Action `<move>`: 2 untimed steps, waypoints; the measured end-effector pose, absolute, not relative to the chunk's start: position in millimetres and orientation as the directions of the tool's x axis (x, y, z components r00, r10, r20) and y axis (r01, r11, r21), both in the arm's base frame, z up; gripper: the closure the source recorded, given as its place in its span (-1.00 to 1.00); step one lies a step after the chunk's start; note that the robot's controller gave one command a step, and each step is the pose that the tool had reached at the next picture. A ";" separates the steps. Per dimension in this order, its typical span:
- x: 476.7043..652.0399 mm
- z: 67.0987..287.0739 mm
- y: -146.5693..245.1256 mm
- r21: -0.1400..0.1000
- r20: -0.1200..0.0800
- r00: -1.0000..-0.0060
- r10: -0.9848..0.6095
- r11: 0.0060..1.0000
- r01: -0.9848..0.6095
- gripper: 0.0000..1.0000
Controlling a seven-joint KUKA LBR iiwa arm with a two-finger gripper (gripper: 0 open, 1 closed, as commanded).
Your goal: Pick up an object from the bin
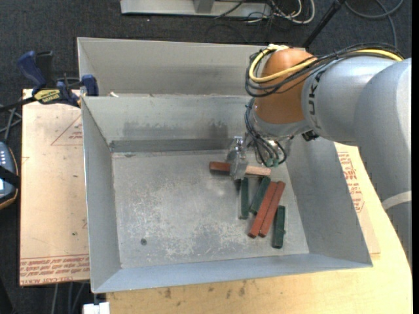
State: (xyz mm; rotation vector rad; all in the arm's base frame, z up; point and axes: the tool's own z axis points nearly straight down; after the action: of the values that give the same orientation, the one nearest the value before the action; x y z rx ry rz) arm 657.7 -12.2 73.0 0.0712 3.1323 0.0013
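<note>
Short reddish-brown wooden stick point(218, 167) is lying just beside the claw point(236, 165), near heaped green and red sticks point(265, 209); the claw's spread cannot be told.

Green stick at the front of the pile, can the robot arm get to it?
Probably yes. The dark green stick lies at the edge of the pile with nothing on top, and the arm hangs in the bin just behind it.

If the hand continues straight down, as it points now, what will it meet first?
Probably the short brown stick lying crosswise beneath the hand, beside the heap of red and green sticks; depth is unclear.
</note>
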 end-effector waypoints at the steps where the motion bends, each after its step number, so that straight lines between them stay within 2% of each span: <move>1: 657.7 73.0 -12.3 0.001 -0.008 -0.999 0.046 0.999 0.046 1.00; 2: 659.2 125.9 -11.9 0.001 -0.006 -0.999 0.045 0.999 0.045 1.00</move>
State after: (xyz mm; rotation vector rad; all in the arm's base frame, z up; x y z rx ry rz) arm 659.2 -11.9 125.9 0.0710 3.1347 0.0018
